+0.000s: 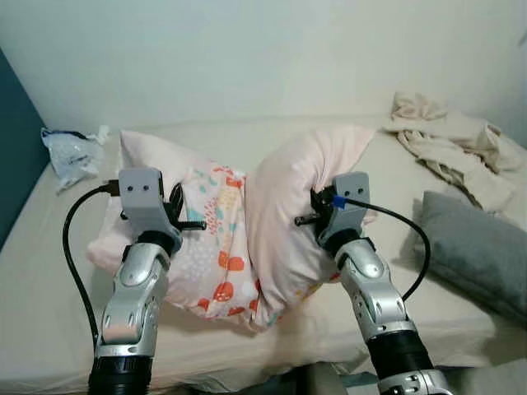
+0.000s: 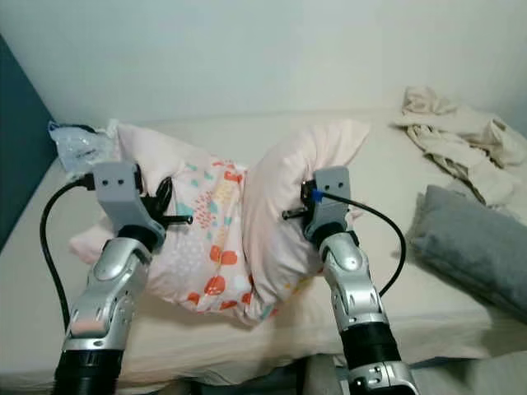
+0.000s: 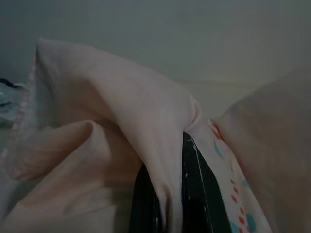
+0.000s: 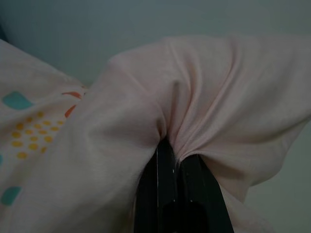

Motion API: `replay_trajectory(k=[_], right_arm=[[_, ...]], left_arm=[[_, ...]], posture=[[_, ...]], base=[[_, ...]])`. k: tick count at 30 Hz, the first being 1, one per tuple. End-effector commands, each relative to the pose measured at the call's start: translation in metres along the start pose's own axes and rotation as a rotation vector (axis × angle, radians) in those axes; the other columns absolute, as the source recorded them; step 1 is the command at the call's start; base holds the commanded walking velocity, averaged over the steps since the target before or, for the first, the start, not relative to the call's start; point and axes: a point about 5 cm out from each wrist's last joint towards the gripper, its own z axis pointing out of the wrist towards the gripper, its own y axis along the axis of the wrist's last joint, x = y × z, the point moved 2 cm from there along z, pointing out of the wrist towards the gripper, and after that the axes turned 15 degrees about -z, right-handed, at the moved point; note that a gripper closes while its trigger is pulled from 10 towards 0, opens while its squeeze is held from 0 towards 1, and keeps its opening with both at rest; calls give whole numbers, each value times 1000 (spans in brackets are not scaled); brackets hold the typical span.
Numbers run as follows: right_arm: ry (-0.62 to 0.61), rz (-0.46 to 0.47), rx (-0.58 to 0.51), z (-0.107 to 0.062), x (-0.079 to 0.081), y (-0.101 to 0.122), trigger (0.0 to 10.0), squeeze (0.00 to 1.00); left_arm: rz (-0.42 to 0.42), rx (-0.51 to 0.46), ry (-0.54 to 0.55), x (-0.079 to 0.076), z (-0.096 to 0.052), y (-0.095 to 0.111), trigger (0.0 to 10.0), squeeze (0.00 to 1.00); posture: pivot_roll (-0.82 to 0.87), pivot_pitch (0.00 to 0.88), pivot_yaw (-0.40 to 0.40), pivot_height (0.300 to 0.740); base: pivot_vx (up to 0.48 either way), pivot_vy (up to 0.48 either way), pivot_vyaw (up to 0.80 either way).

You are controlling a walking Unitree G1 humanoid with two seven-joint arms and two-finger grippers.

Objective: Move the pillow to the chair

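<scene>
A pale pink pillow [image 1: 247, 222] with orange and teal prints is lifted off the bed and folded in the middle between my two arms. At its left end my left gripper [image 1: 174, 212] is shut on the pillow; a fold of fabric [image 3: 167, 194] is pinched between the black fingers [image 3: 194, 194]. My right gripper [image 1: 317, 210] is shut on the right end, where the cloth [image 4: 194, 111] bunches over the fingers [image 4: 165, 194]. The pillow's lower edge hangs clear above the sheet.
The bed [image 1: 49, 247] has a cream sheet. A grey pillow [image 1: 478, 247] lies at the right, crumpled cream bedding [image 1: 453, 140] at the back right, a clear plastic bag [image 1: 70, 152] at the back left. White wall behind, dark teal wall at left.
</scene>
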Motion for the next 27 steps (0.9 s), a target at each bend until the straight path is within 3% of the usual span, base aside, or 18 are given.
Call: replay_trajectory(k=[1,14,22,25,27], right_arm=[[60,-12,-60,4,13,15,10000,0],[75,-12,-52,3,16,14,10000,0],[77,-8,-47,2,17,12,10000,0],[91,-6,-9,2,20,4,10000,0],[145,-15,72,-3,29,-14,10000,0]], left_arm=[[-8,-48,-41,-10,-1,10,10000,0],[2,-49,-24,-6,-2,10,10000,0],[-75,5,24,-1,-5,2,10000,0],[-77,37,27,0,-7,-4,10000,0],[-83,80,54,7,-10,-14,10000,0]], posture=[[23,54,-22,688],[24,54,-27,740],[26,56,-25,740],[25,57,-24,740],[24,56,-23,740]], base=[[0,0,0],[0,0,0],[0,0,0],[0,0,0],[0,0,0]])
